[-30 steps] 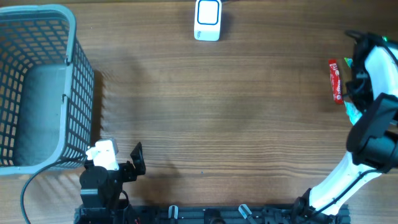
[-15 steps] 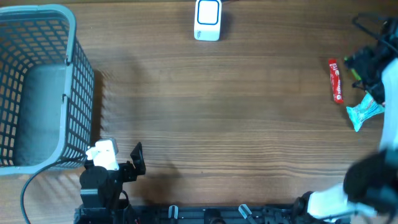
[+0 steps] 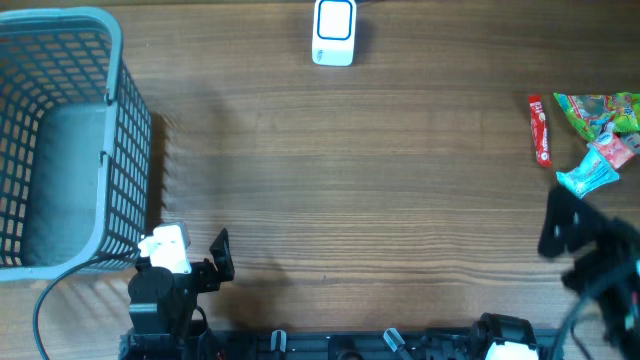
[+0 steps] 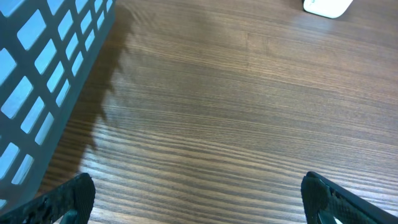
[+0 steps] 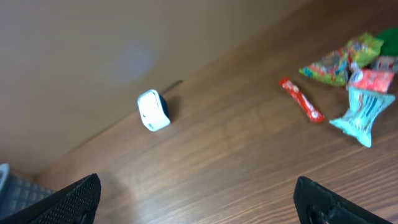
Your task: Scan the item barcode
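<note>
Several small snack packs lie close together at the right edge of the bench (image 3: 350, 190), and neither arm touches any of them. A red stick (image 3: 540, 130) lies lengthwise, nearest the bench's middle. A green packet (image 3: 598, 108) sits just beside it toward the edge, and a pink packet (image 3: 615, 150) lies against the green one's near side. A teal wrapper (image 3: 585, 178) with twisted ends lies nearest the robot. No barcode can be made out on any of them.

The white scanner (image 3: 334, 32), which has a dark-rimmed face, stands at the far edge near the middle, well apart from the snacks. A grey mesh basket (image 3: 112, 70) fills the far left corner.

The right arm (image 3: 590, 245) shows as a dark, blurred shape in the near right corner, apart from the teal wrapper. From the right wrist camera, the right jaws stand wide open at the frame's lower corners, raised above the bench with only wood between them. That view takes in the scanner (image 5: 152, 111), red stick (image 5: 301, 99), green packet (image 5: 339, 59), pink packet (image 5: 373, 79) and teal wrapper (image 5: 364, 112).

The left arm (image 3: 165, 285) rests at the near left, just beside the basket's near corner. The left jaws are also fully open over bare wood, with the basket (image 4: 37, 93) wall to their left and a corner of the scanner (image 4: 326, 6) at the top edge.
</note>
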Robot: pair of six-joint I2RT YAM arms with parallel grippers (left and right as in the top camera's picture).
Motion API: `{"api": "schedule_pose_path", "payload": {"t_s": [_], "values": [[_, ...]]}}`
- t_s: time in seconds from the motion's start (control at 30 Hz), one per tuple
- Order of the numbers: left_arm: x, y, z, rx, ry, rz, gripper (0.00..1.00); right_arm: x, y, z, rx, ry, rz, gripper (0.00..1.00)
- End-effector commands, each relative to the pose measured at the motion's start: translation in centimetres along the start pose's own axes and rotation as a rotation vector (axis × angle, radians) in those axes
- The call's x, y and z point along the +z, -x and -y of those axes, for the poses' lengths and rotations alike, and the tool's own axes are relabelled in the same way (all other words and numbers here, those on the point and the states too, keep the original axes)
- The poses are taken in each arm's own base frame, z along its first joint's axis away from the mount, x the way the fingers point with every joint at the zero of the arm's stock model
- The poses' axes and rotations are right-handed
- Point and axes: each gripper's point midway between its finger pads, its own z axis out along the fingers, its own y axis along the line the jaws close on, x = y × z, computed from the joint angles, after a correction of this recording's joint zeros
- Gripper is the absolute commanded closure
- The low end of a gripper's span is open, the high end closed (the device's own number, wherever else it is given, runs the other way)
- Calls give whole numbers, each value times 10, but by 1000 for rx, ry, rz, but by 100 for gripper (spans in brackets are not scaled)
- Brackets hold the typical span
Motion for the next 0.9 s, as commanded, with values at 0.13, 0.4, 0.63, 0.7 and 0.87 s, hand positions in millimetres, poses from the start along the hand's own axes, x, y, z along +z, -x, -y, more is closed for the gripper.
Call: {"api": "schedule_pose_path", "payload": {"t_s": [0.13, 0.4, 0.63, 0.7, 0.87], "values": [[0, 0, -1, 19, 4, 6, 0, -40, -23, 6, -255, 23, 72, 0], [0, 0, -1, 19, 4, 6, 0, -36, -31, -23, -404, 307, 341, 0], [0, 0, 0, 19, 3, 6, 0, 1, -42, -28, -418, 490, 580, 0], [0, 0, -1, 19, 4, 6, 0, 17, -40, -27, -390, 521, 625, 0], [0, 0, -1, 19, 4, 6, 0, 62, -50, -15, -394, 530, 675, 0]]}}
